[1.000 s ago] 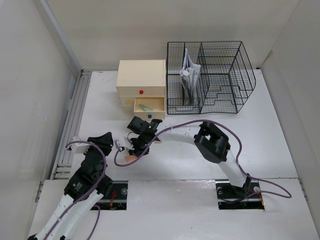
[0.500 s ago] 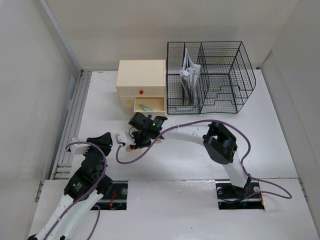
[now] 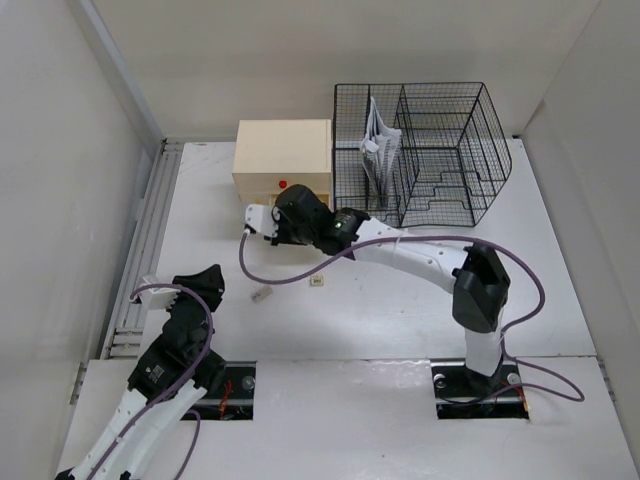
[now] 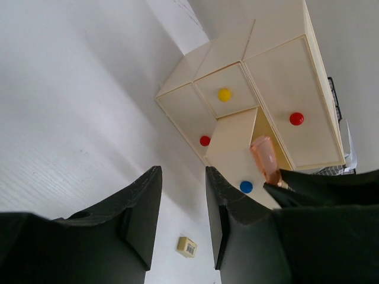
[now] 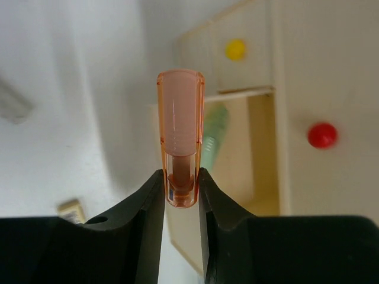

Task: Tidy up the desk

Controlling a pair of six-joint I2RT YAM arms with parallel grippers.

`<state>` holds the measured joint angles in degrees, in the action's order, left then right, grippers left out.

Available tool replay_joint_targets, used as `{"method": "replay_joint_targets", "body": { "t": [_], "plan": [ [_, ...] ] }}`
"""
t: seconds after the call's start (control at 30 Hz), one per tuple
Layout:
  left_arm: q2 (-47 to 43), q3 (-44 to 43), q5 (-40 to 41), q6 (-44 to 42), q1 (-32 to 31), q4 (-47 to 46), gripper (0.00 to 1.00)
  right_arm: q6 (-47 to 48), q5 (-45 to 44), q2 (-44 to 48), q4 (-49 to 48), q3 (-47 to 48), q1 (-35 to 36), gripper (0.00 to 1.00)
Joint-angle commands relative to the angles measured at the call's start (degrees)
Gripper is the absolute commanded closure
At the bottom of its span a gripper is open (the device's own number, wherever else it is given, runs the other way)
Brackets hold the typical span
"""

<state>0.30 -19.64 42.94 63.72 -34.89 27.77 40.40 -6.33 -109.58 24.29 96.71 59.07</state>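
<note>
Desk (image 3: 380, 310), matte white, fills the overhead view, its ridged rail (image 3: 140, 250) along the 9 o'clock side. The right gripper (image 5: 180, 177), jaws drawn in narrow, pinches the base of an orange-pink translucent tube (image 5: 180, 106) above the open drawer (image 5: 249, 160) of the beige drawer box (image 3: 283, 150) at 11 o'clock. Half a second earlier it hung nearer the desk's centre. The left gripper (image 4: 182, 183), at 8 o'clock, has not moved, its jaws parted a little with nothing between them. A beige tag (image 3: 317, 281) lies at 6 o'clock of the box. From above, the right gripper hides drawer and tube, and a green object (image 5: 212, 139) inside the drawer is too blurred to identify. A wire-mesh organizer (image 3: 420, 155) stands at 1 o'clock.
</note>
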Motion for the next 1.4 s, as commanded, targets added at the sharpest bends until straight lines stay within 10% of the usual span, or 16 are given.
{"method": "replay_joint_targets", "body": {
  "t": [0.0, 0.27, 0.33, 0.37, 0.5, 0.67, 0.97, 1.37],
  "plan": [
    [-4.3, -2.1, 1.1, 0.7, -0.3, 0.4, 0.67, -3.8, -8.8, 1.1, -5.0, 1.8, -2.7, 1.00],
    [-4.3, -1.5, 0.6, 0.2, -0.3, -0.2, 0.67, -5.3, -11.4, 1.1, -6.3, 2.3, -6.3, 0.99],
    [-4.3, -1.5, 0.6, 0.2, -0.3, -0.2, 0.67, -5.3, -9.4, 0.3, -3.2, 4.1, -6.9, 0.85],
    [-4.3, -1.5, 0.6, 0.2, -0.3, -0.2, 0.67, -5.3, -8.4, -0.4, -2.2, 4.1, -7.5, 0.62],
    [-4.3, -1.5, 0.6, -0.3, -0.3, -0.2, 0.67, -6.0, -5.4, -0.4, -2.2, 3.9, -7.5, 0.45],
    [-4.3, -1.5, 0.6, -0.4, -0.3, -0.2, 0.67, -7.2, 1.8, 1.9, -2.2, 3.9, -8.0, 0.99],
    [-4.3, -1.5, 0.6, -0.4, -0.3, -0.7, 0.66, -5.8, 47.2, -2.7, 15.4, 12.2, -15.9, 1.00],
    [-4.3, -1.5, 0.0, -0.4, -0.3, -0.7, 0.66, -1.4, 45.8, -7.5, 21.0, 14.0, -15.3, 1.00]
  ]
}}
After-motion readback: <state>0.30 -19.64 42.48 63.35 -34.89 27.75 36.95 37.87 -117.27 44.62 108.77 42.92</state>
